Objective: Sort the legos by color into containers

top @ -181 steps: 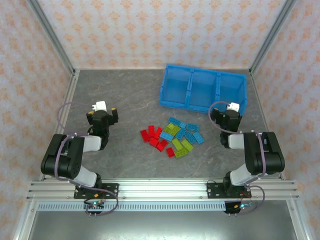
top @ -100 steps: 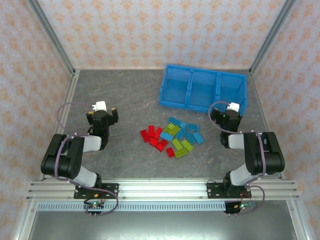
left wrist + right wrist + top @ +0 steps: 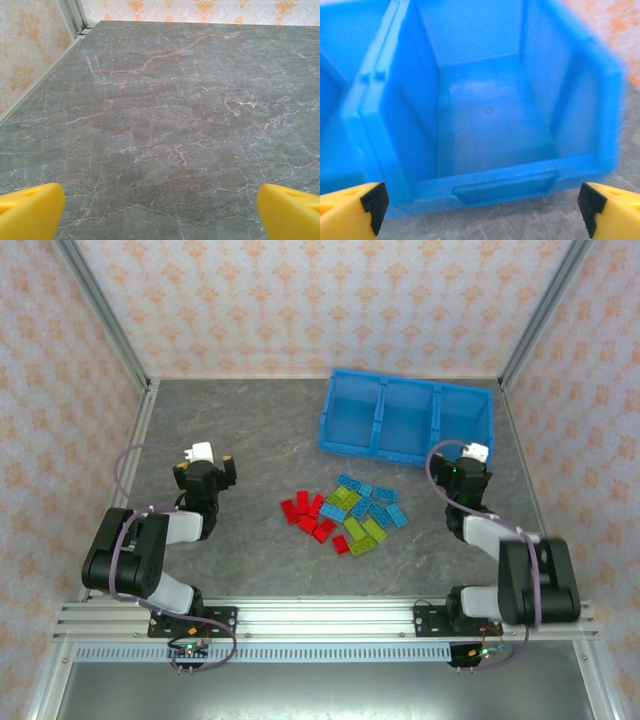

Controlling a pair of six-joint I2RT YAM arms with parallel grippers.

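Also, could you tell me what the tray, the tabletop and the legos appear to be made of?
Tray: looks like moulded plastic, bright blue and smooth, with a soft sheen on its walls. Tabletop: grey with pale veins like marble, possibly a printed laminate or mat; mostly matte, faint glare. Legos: probably hard plastic, given their saturated colours; too small to judge finish.

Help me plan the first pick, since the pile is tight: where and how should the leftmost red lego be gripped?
Take the leftmost red lego from straight above, pinching across its narrow width. It lies flat on the table, likely too thin for a side approach, and other red bricks crowd it on the pile side.
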